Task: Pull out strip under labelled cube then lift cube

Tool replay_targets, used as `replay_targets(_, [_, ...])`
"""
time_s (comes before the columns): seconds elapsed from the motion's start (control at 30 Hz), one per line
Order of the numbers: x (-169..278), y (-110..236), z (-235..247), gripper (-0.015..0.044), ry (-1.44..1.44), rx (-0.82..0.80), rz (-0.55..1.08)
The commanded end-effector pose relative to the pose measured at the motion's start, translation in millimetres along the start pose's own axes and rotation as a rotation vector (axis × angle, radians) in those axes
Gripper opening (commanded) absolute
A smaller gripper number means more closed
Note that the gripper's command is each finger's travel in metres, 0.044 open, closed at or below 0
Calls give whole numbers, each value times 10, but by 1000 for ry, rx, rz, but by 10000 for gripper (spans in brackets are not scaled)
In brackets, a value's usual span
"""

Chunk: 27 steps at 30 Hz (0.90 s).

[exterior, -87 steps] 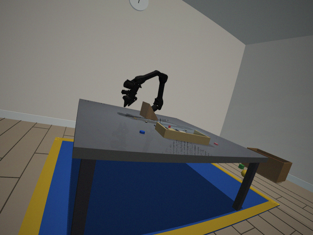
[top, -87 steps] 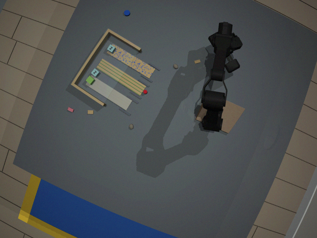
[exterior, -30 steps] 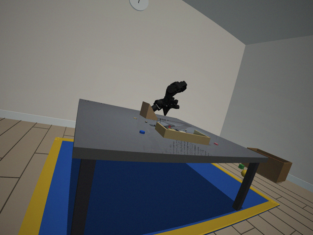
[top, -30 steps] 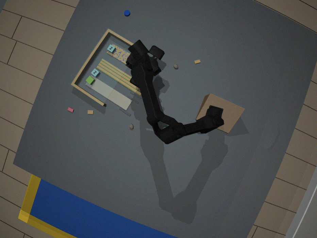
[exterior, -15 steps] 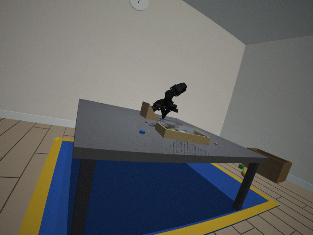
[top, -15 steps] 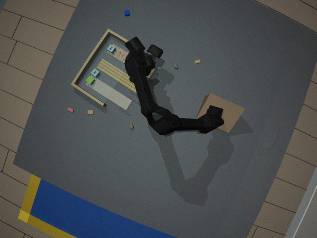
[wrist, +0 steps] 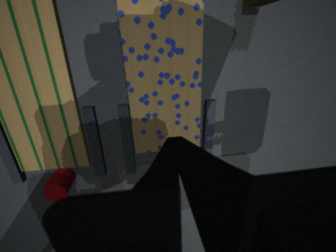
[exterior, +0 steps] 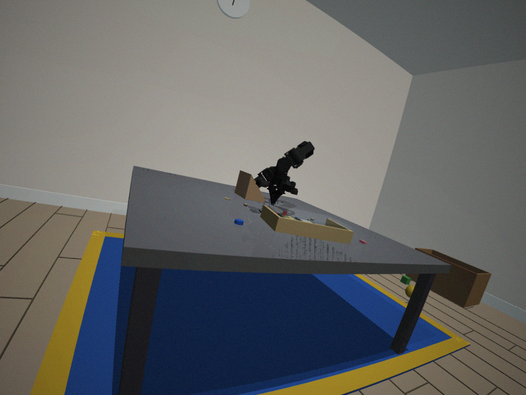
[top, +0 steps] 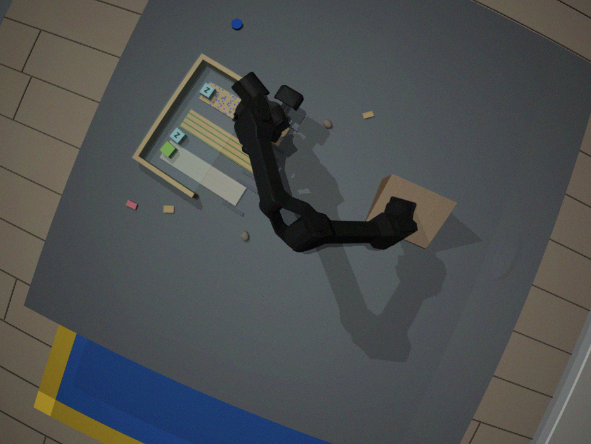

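Observation:
A wooden open-fronted tray [top: 167,107] [exterior: 297,229] holds three strips. A blue-dotted strip [top: 224,100] [wrist: 162,54] carries a pale blue labelled cube [top: 207,89] at its far end. A second labelled cube sits between the green-striped strip [top: 210,131] [wrist: 32,72] and the plain pale one, on neither. A plain pale strip [top: 210,176] carries a green cube [top: 168,150]. My gripper [wrist: 174,143] [exterior: 274,200] is shut, with its fingertips down at the near end of the blue-dotted strip. I cannot tell whether the strip is pinched. In the overhead view the arm hides the fingers.
Short grey guide rails [wrist: 124,137] [wrist: 208,122] flank the strip ends. A red cylinder [wrist: 59,183] lies by the striped strip's end. A brown wedge [top: 430,205] [exterior: 246,189] is at the arm's base. A blue disc [top: 236,23], pebbles [top: 327,123] and small blocks [top: 131,204] are scattered about.

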<state>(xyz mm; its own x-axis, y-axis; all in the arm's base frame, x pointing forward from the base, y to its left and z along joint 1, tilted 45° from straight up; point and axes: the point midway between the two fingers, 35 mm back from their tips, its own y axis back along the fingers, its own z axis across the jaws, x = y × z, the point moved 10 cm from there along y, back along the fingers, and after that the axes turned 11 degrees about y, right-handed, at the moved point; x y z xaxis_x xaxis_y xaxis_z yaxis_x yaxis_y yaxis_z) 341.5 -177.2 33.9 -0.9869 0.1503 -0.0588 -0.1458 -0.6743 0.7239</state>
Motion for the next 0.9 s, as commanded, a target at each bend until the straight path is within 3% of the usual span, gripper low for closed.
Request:
replay_targets(0.0, [7, -97, 3, 0, -7, -9, 8])
replay_targets(0.87, [3, -398, -1, 0, -6, -12, 8])
